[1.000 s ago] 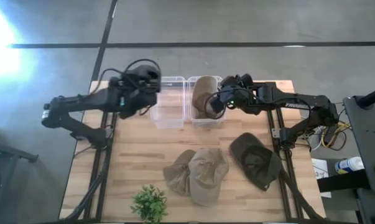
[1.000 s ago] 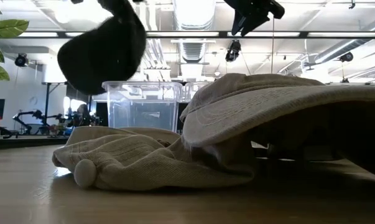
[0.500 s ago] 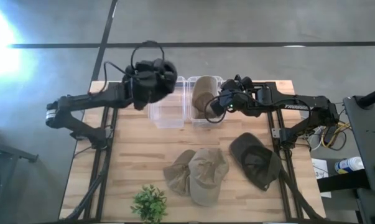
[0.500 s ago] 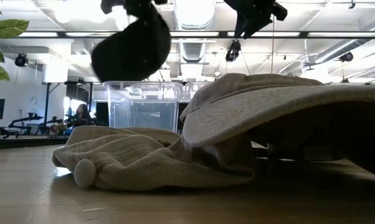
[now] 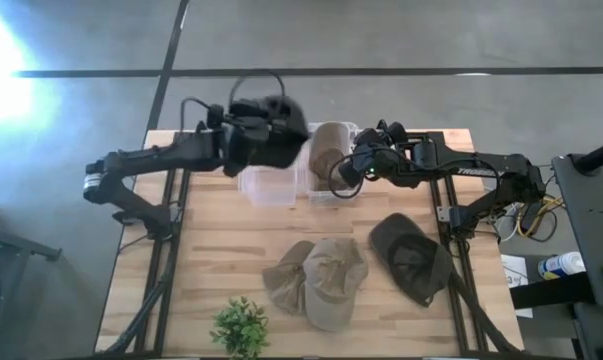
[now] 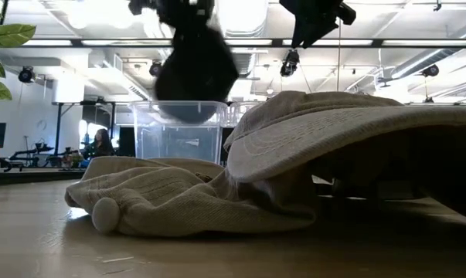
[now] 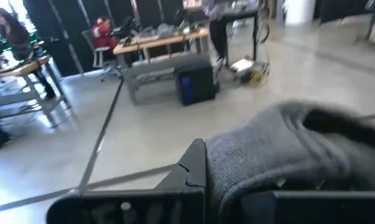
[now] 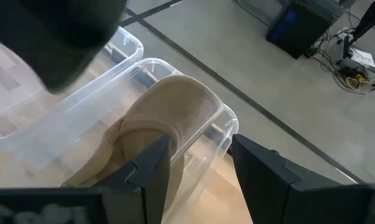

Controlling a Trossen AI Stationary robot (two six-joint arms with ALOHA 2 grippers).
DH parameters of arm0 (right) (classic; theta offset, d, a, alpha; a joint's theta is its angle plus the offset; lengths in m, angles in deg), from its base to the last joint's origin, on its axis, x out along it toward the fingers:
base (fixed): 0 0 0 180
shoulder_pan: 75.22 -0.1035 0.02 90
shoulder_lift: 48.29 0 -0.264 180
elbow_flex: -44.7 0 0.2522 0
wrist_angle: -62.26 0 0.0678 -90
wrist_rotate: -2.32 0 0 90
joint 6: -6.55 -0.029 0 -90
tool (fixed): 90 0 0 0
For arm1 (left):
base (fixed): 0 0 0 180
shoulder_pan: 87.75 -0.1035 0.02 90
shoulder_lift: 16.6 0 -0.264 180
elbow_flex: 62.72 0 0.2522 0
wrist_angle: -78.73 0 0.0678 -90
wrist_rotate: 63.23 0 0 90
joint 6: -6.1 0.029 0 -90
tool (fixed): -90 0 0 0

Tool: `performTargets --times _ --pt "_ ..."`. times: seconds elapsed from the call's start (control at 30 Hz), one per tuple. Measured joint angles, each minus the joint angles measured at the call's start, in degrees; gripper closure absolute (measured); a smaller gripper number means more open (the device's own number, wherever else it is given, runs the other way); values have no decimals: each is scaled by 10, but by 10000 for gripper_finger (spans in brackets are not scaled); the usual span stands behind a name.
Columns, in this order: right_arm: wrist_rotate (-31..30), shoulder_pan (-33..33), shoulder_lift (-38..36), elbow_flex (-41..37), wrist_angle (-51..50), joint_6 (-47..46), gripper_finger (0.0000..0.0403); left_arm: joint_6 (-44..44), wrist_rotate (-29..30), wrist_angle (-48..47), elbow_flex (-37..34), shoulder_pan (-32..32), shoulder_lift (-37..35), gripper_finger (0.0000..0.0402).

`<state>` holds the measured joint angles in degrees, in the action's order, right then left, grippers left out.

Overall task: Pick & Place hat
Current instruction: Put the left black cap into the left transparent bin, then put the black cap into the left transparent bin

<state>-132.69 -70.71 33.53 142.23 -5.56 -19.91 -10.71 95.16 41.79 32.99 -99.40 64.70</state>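
A dark hat (image 5: 277, 130) is carried by my left gripper (image 5: 243, 142) above the left clear bin (image 5: 266, 182). In the low view the dark hat (image 6: 194, 71) hangs just over that bin's rim (image 6: 178, 104). My right gripper (image 8: 199, 183) is open and hovers over the right clear bin (image 8: 221, 134), where a tan hat (image 8: 165, 118) lies inside. It touches nothing. Two tan hats (image 5: 316, 280) and a dark olive hat (image 5: 411, 258) lie flat on the wooden table (image 5: 211, 240). My left gripper is shut on the dark hat, whose grey knitted fabric (image 7: 262, 158) bunches up between the fingers (image 7: 190, 171). Which part of the hat this is cannot be told. The hat is lifted clear and hangs below the gripper, above the left bin.
A small green plant (image 5: 241, 325) stands at the table's near edge, left of the tan hats. The two clear bins sit side by side at the far edge. Bare wood lies between the bins and the hats. People and desks show in the room beyond.
My left arm has swung toward the table's right, carrying the dark hat from left of the bins to above the left bin. The hat stays lifted, hanging below the gripper.
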Motion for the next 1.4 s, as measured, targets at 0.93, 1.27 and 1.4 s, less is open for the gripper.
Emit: performTargets --times 0.93,1.27,1.4 --pt "0 6 0 -4 -17 1 234 -383 -294 -315 -66 2 25 231" --pt "148 8 0 -4 -115 -1 234 -384 -313 -393 -66 2 -28 225" --pt "209 3 -5 -4 -194 12 234 -360 -282 -385 -66 5 -69 225"
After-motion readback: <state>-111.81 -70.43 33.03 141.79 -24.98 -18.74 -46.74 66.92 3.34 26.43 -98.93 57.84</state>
